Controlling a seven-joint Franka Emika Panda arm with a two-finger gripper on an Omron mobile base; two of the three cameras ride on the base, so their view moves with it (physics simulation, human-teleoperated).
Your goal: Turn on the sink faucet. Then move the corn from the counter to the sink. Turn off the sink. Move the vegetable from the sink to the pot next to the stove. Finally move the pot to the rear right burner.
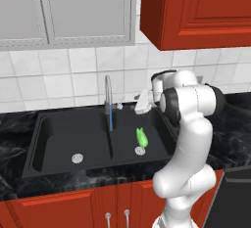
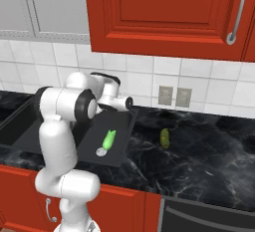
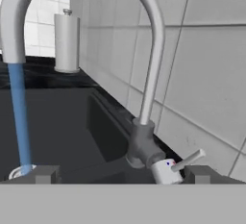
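Note:
Water (image 3: 19, 117) runs in a blue stream from the curved grey faucet (image 1: 108, 95) (image 3: 150, 69) into the black double sink (image 1: 44, 139) (image 2: 123, 124). My gripper (image 1: 143, 103) (image 2: 124, 101) (image 3: 123, 175) hangs open over the sink's back rim, just right of the faucet, holding nothing. The faucet's small lever handle (image 3: 186, 159) lies just ahead of it, close to the right fingertip and not touched. A bright green, pale-tipped vegetable (image 1: 141, 137) (image 2: 108, 140) lies in the right basin by the drain. A yellow-green oblong vegetable (image 2: 164, 138) sits on the counter right of the sink. Which one is the corn, I cannot tell.
Red and grey wall cabinets hang above the tiled backsplash. A grey cylinder (image 3: 66, 40) stands on the counter beyond the sink. Two wall outlets (image 2: 174, 95) sit behind the black marble counter (image 2: 209, 156). A dark appliance edge (image 1: 235, 193) shows at the lower right.

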